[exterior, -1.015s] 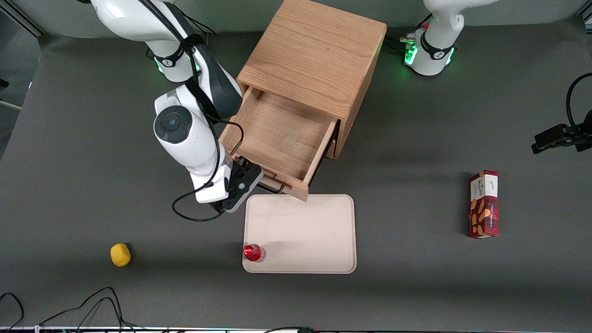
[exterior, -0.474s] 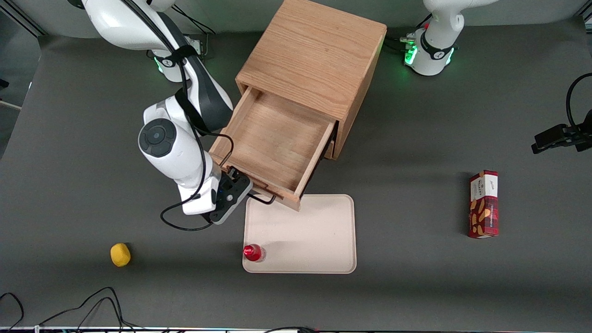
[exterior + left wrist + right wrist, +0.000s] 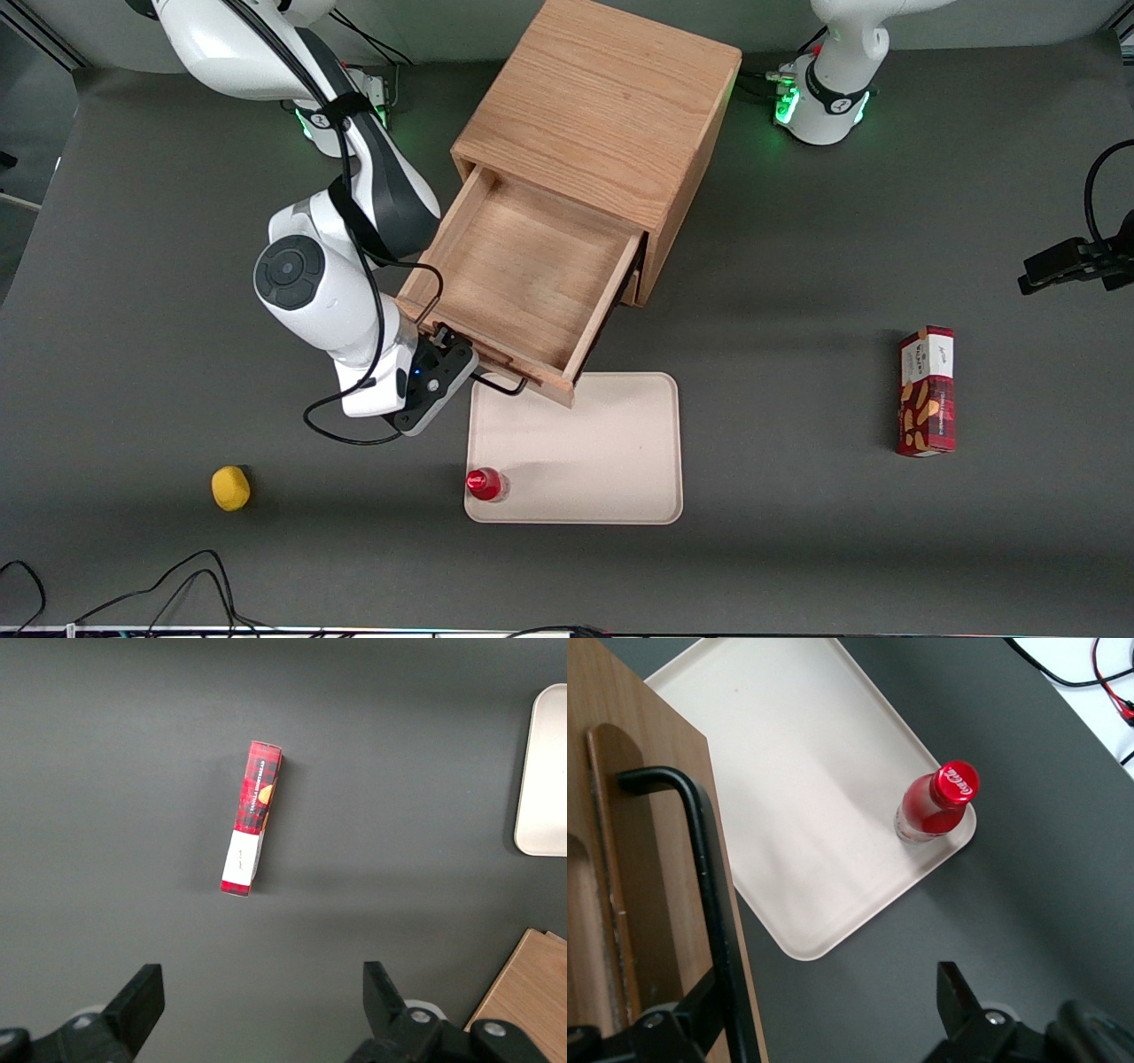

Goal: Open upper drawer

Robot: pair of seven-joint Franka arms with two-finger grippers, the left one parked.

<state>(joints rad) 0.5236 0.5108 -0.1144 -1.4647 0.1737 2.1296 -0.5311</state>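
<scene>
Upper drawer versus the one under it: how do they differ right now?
The upper drawer is pulled far out of the cabinet, its bare wooden floor showing; the lower drawer stays shut in, only a sliver visible. The upper drawer's black handle shows, with the gripper at it, fingers open; the lower drawer's handle is hidden. Both are light oak.

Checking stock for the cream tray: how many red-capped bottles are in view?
1. The red-capped bottle stands upright in the corner of the cream plastic tray nearest the yellow lemon; the gripper is at the upper drawer's black wire handle.
</scene>
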